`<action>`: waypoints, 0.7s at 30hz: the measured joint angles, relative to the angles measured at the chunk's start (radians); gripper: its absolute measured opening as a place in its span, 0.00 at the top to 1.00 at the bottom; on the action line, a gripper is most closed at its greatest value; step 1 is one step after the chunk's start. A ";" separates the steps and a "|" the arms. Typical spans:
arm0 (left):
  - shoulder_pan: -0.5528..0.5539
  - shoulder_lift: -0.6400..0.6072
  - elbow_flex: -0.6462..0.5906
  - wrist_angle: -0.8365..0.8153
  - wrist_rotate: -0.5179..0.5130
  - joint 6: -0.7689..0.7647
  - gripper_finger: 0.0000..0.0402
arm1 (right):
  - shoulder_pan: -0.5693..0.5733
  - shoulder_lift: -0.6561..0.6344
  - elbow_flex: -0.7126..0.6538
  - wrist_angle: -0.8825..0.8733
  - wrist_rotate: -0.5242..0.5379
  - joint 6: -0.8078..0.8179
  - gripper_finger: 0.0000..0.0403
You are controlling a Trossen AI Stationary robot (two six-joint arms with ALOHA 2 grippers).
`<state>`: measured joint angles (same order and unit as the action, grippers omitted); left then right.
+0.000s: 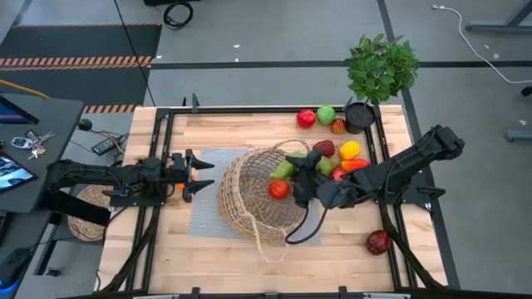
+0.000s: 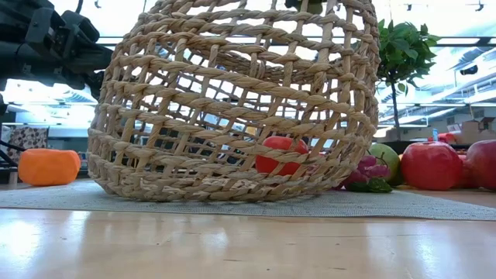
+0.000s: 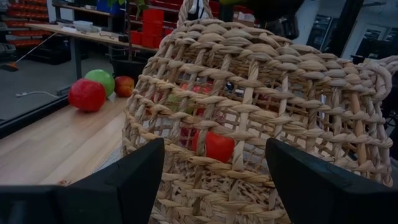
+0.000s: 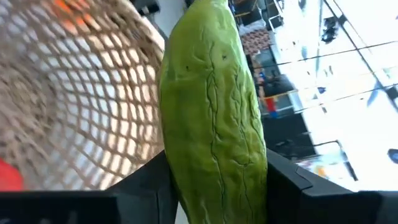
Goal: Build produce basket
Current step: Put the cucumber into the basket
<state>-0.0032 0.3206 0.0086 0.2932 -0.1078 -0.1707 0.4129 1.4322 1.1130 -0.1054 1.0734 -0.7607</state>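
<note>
while potted plant (image 1: 381, 71) flanks basket (image 1: 249, 195), fruits (image 1: 326, 115) crowd.

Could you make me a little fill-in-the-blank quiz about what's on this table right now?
1. The right gripper is shut on a long, wrinkled vegetable whose colour is ____.
2. The basket is standing upright; it rests on its ____ on the grey mat.
3. Inside the basket sits a round piece of produce that is ____ in colour.
4. The left gripper, with its fingers open, waits beside the basket near a small ____ piece.

Missing words: green; base; red; orange
</note>
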 joint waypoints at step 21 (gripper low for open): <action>0.000 0.000 0.000 0.000 0.000 0.000 0.29 | 0.022 0.035 0.000 -0.027 -0.340 -0.069 0.57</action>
<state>-0.0032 0.3202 0.0086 0.2935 -0.1078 -0.1707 0.4345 1.4668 1.1130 -0.1324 0.7330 -0.8294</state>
